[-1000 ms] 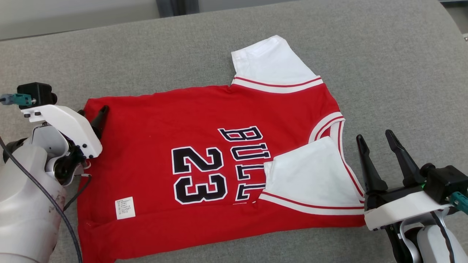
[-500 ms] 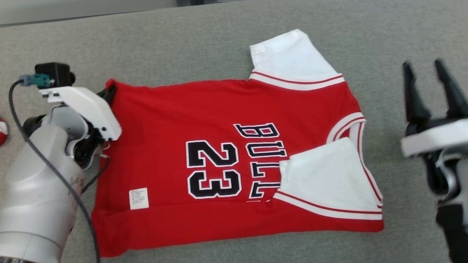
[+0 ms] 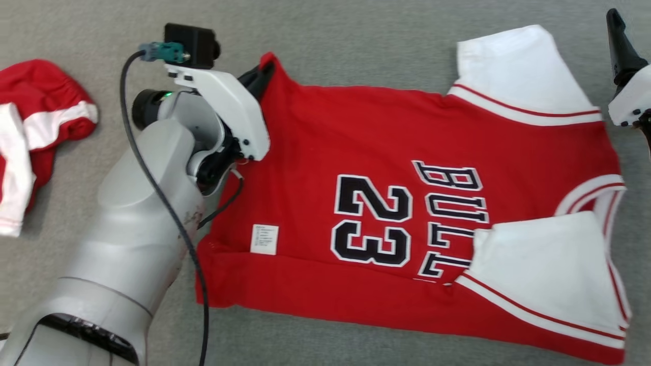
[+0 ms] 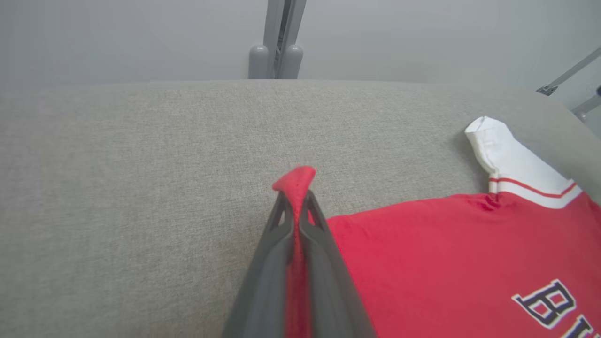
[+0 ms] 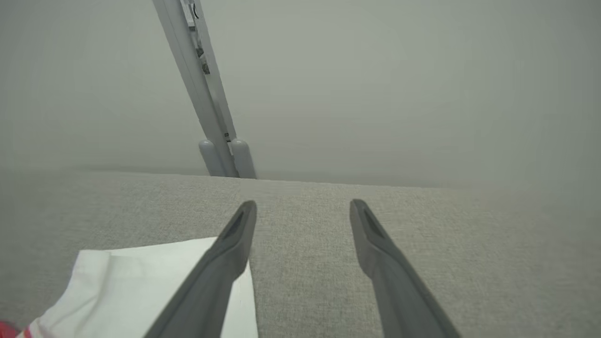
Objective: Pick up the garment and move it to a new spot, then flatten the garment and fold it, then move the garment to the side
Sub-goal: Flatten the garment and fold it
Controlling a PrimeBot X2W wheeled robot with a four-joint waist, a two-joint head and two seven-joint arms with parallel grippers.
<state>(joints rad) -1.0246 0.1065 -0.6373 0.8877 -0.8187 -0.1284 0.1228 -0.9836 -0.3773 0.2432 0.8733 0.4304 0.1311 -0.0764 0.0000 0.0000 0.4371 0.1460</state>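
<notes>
The garment is a red jersey with white sleeves and a black "23", lying on the grey cushion with its near side and near sleeve folded in over the body. My left gripper is shut on its far left hem corner. In the left wrist view a peak of red cloth pokes out above the closed left gripper, with the jersey body to the right. My right gripper is open and holds nothing; it hovers over bare cushion just right of the far white sleeve. One of its fingers shows at the head view's right edge.
A second red and white garment lies crumpled on the cushion at the far left. Beyond the cushion's far edge a grey metal stand rises; it shows again as a slanted stand in the right wrist view. Bare cushion surrounds the jersey.
The left gripper has closed on the hem corner. The right gripper has moved from beside the collar to beside the far sleeve. The head camera has swung, shifting the whole picture right.
</notes>
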